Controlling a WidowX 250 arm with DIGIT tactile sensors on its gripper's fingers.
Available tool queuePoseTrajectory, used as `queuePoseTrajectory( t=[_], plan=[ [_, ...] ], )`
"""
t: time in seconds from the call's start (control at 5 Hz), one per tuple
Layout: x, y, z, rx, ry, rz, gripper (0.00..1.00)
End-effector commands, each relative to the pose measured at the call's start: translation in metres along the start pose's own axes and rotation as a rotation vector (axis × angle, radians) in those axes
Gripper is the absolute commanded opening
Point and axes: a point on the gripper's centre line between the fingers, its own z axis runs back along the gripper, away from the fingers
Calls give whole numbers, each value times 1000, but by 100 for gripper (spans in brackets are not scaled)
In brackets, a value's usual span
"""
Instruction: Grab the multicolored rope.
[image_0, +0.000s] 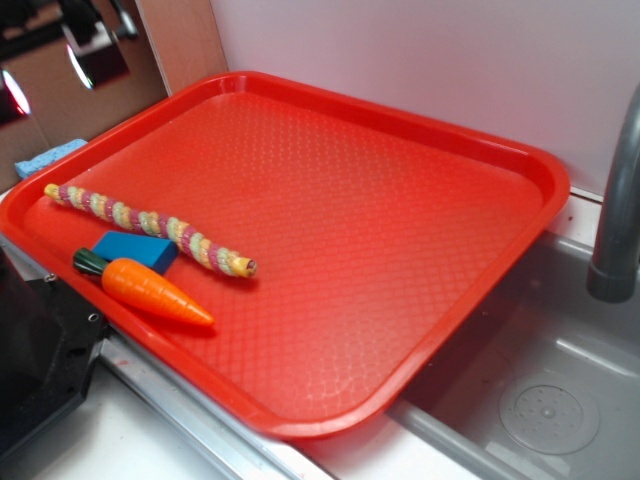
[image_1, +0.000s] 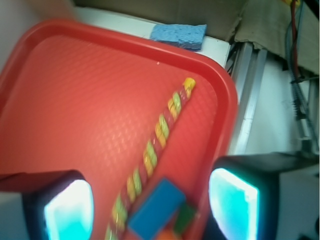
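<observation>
The multicolored rope (image_0: 150, 226) (image_1: 152, 156), a twisted cord banded pink, yellow and pale green, lies flat on the red tray (image_0: 360, 230) (image_1: 75, 100) near its left edge. In the wrist view it runs diagonally from upper right down between my fingers. My gripper (image_1: 152, 209) is open, high above the tray, with nothing held; its two cyan-lit pads (image_1: 70, 210) stand wide apart on either side of the rope's lower part. The gripper shows at the upper left of the exterior view.
A blue block (image_0: 135, 250) (image_1: 156, 210) and an orange toy carrot (image_0: 150, 290) with a green top lie right beside the rope. A blue sponge (image_0: 45, 157) (image_1: 179, 35) sits off the tray. A sink (image_0: 540, 400) and a grey faucet (image_0: 620, 200) are at right.
</observation>
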Motion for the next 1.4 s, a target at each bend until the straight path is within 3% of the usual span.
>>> queuePoseTrajectory(
  t=[0.0,0.6,0.8,1.0,1.2],
  plan=[
    [23,4,-57,32,-81,143,100],
    [33,20,-105,94,-163,196,100],
    [32,23,-110,95,-165,217,30],
    [33,24,-112,90,-136,273,0],
    [33,26,-111,84,-138,296,0]
  ],
)
